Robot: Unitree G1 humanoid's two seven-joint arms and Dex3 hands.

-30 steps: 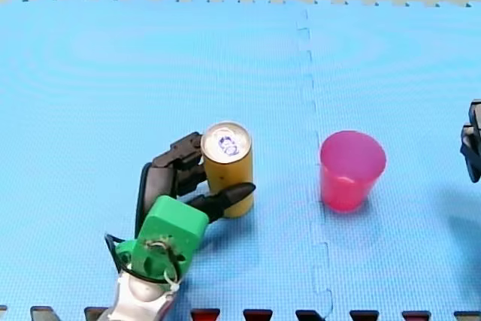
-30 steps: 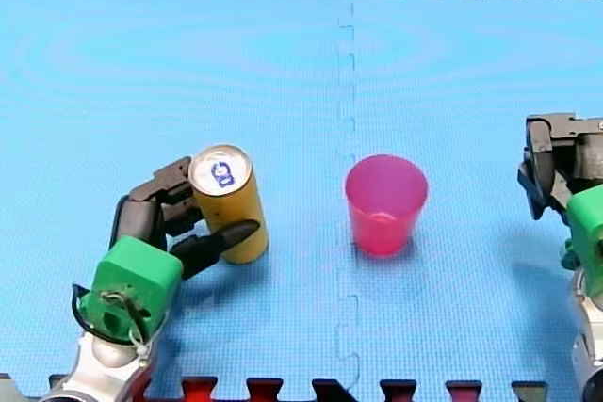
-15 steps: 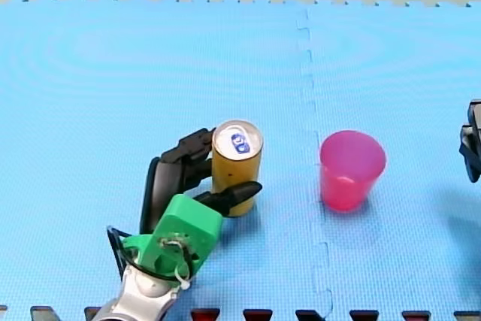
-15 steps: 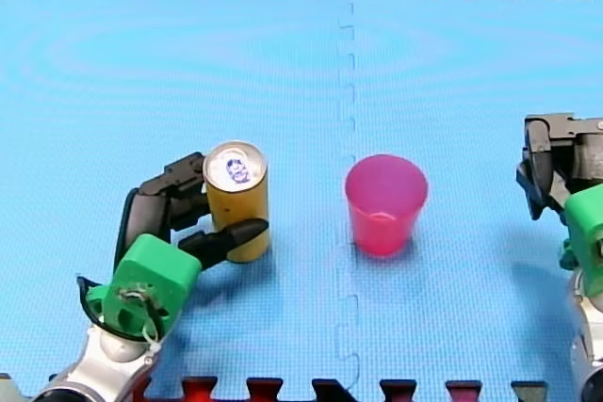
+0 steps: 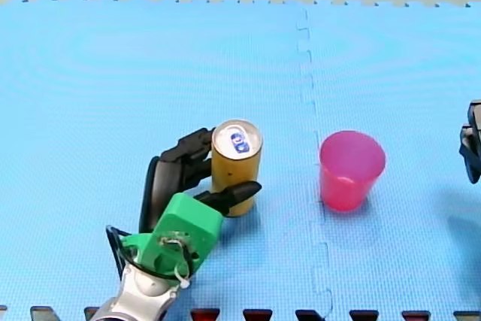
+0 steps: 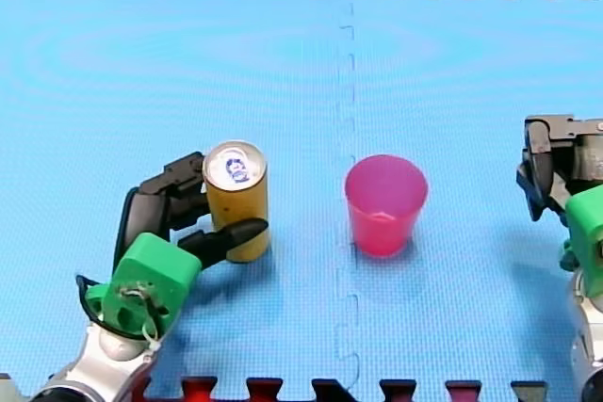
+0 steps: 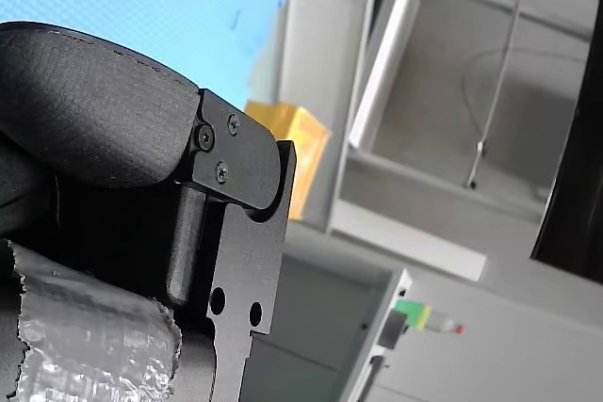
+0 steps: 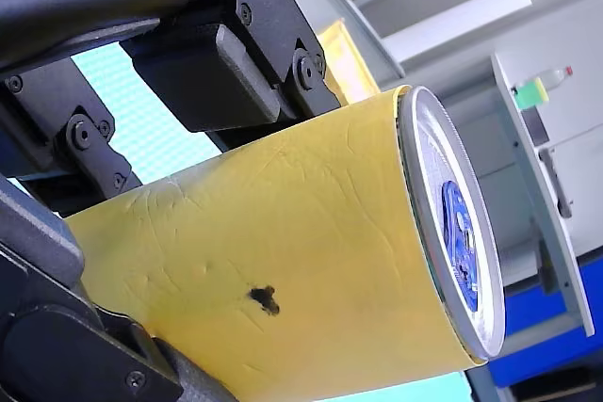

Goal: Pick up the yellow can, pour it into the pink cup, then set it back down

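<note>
The yellow can, silver top with a blue mark, stands almost upright left of the mat's middle. My left hand is shut on it, with black fingers behind it and the thumb across its front. In the second wrist view the can lies between the same black fingers, a small dark spot on its side. I cannot tell whether its base touches the mat. The pink cup stands upright to the right of the can, a short gap away. My right hand is at the right edge, holding nothing.
The surface is a blue foam mat with a puzzle seam running front to back just left of the cup. Wide bare mat lies behind both objects. Red and black tabs line the front edge.
My left hand has shifted slightly to the right with the can, and the can now stands straighter. The cup and the right hand have not moved.
</note>
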